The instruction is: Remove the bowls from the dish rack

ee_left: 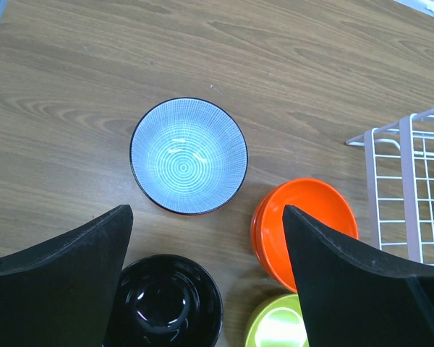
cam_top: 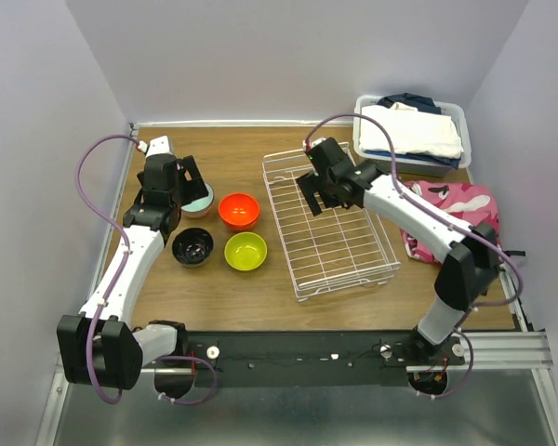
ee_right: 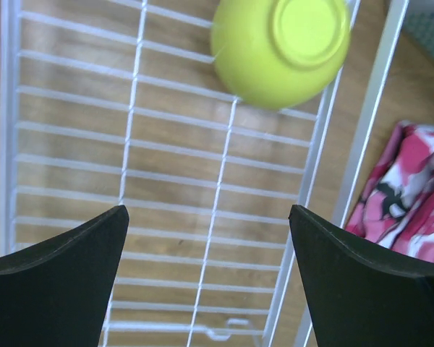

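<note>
Your right claw [ee_right: 208,217] hangs released over the dish rack [cam_top: 339,243], jaws wide and grasping nothing. The only bowl you can see inside the rack is the lime-green bowl [ee_right: 278,50]. In the wrist view it lies ahead of the fingertips and a little toward the right-hand jaw. Its base ring is turned up toward the camera, and it sits close against the rack's side rail, on the side where the pink cloth [ee_right: 412,195] shows. So the reach looks to be forward and slightly right, not straight down, since only bare wire lies beneath the jaws. The bowl is round, so no long axis matters. What counts is that it sits mouth-down or nearly so, with the rail probably leaving little room for one jaw. From above, the arm hides this bowl. The right arm is plainly the nearer. Your left claw [ee_left: 208,213] is also released and holds nothing. It hangs above the pale blue bowl [ee_left: 188,156], which stands on the tabletop [ee_left: 72,87] near an orange bowl [ee_left: 304,217], outside the rack.
</note>
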